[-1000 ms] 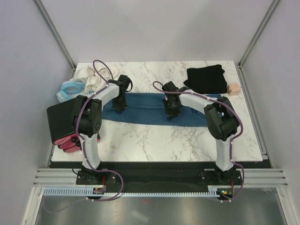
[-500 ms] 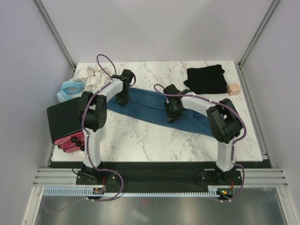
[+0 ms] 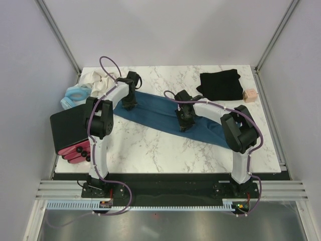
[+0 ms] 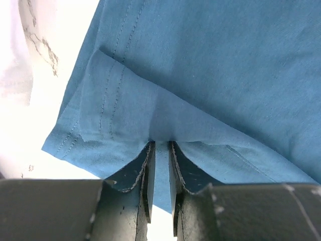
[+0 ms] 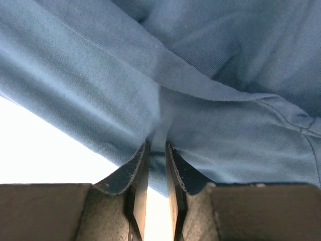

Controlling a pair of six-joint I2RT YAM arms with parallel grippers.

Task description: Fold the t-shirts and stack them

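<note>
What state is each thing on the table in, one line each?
Blue shirt: folded into a long strip, held by both grippers.
Black shirt: lying folded, far right, untouched.
Left gripper: shut on the blue shirt.
Right gripper: shut on the blue shirt.
White cloth: crumpled, far left.

Teal-blue t-shirt (image 3: 155, 114) is soft matt knit cloth, its hems double-stitched. The desk (image 3: 165, 150) looks smooth, white marble-patterned with grey veins, and the black t-shirt (image 3: 220, 85) is matt cloth too. Left pincer (image 4: 161, 145) and right pincer (image 5: 156, 145) are dark, matt, rough-edged.
</note>
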